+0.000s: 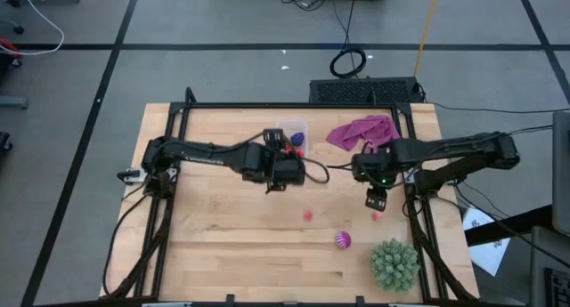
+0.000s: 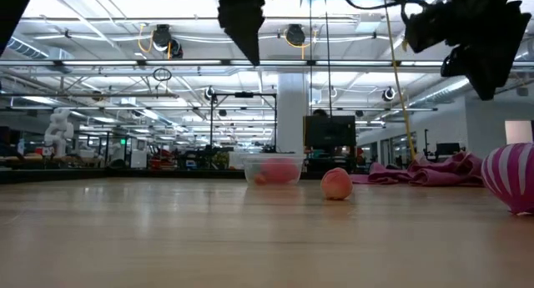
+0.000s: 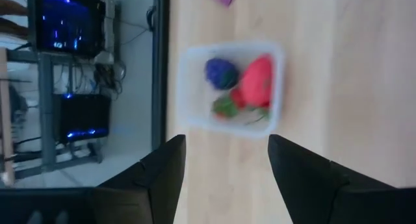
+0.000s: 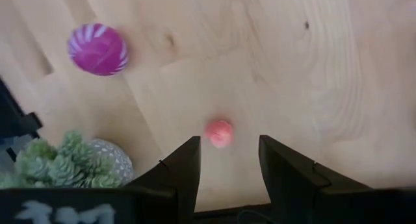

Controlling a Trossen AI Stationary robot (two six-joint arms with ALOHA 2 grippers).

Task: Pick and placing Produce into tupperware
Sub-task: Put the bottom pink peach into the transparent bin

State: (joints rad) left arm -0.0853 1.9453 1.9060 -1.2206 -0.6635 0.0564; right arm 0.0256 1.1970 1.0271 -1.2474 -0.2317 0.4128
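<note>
The clear tupperware (image 1: pixel 294 133) stands on the table at the far middle, with a blue-purple piece (image 3: pixel 221 73) and a red piece (image 3: pixel 257 84) inside it. My left gripper (image 3: pixel 227 159) hovers open and empty just near of it. A pink piece (image 4: pixel 220 133) lies on the wood below my right gripper (image 4: pixel 229 156), which hangs open above the table with nothing between its fingers. Another pink-red piece (image 1: pixel 308 214) and the striped magenta ball (image 1: pixel 343 241) lie on the table nearer the front.
A purple cloth (image 1: pixel 361 131) lies right of the tupperware. A large green potted succulent (image 1: pixel 394 264) sits at the front right corner. Bare wood stretches over the table's left and front (image 1: pixel 223 245).
</note>
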